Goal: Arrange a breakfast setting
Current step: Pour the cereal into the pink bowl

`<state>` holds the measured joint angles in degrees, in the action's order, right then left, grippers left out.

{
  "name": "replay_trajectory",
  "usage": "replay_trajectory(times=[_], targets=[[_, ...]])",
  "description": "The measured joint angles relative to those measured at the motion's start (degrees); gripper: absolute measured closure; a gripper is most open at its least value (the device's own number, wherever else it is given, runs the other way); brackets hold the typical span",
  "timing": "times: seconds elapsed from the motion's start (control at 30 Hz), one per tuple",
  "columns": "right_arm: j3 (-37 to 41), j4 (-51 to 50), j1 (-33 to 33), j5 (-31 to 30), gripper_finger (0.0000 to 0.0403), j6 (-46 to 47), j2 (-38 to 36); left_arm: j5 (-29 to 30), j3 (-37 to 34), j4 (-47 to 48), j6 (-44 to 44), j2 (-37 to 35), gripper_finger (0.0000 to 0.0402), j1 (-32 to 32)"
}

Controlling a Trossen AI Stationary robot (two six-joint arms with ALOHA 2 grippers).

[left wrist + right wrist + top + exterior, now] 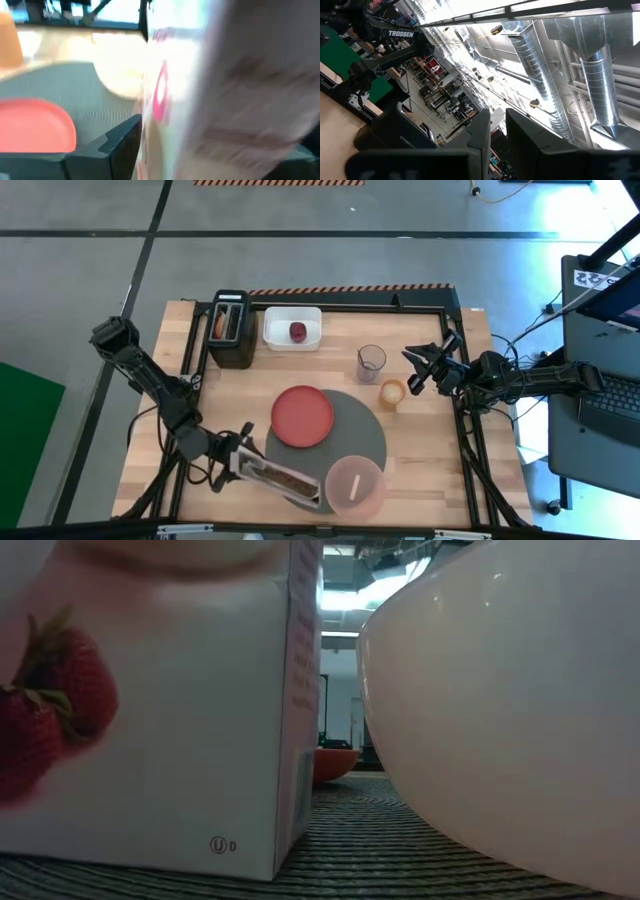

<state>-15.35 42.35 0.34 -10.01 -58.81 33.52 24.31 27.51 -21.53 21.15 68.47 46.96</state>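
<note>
the cereal box [283, 478] is seen at the near edge of the desk [420, 450], just beside the bowl [355, 486] and at the rim of the mat [350, 442]; in the low view it stands on its base on the mat's weave, so it is judged to be set down where cereal can be reached from the bowl. the left gripper [240, 462] is at the box's end, one finger [107, 150] lying against the box side; the fingers are partly spread around the box, and whether it is gripped or being let go cannot be told. the plate [302, 416] is placed on the mat as the centre of the setting, with the bowl overlapping the mat's near rim. the toast [392, 392] is in the toaster at the far edge of the desk, and is judged not yet placed. the fruit piece [298, 331] lies in the white tub [292, 328] beside the toaster [232, 328]. the right gripper [428, 367] is held off above the desk's right edge, tipped upward, its fingers narrow and holding nothing.
</note>
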Motion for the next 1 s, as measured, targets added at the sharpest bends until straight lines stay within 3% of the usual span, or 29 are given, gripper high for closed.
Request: replay_trajectory(times=[0.57, 1.0], targets=[[-0.02, -0.13, 0.00, -0.02, 0.0338, 0.00, 0.00, 1.04, -0.02, 7.78, 12.38, 3.57, 0.0162, 2.96], [-0.02, 1.23, 0.00, -0.07, 0.0338, -0.20, 2.36, 9.03, -0.02, -4.43, 14.40, 16.99, 0.0162, 6.02]])
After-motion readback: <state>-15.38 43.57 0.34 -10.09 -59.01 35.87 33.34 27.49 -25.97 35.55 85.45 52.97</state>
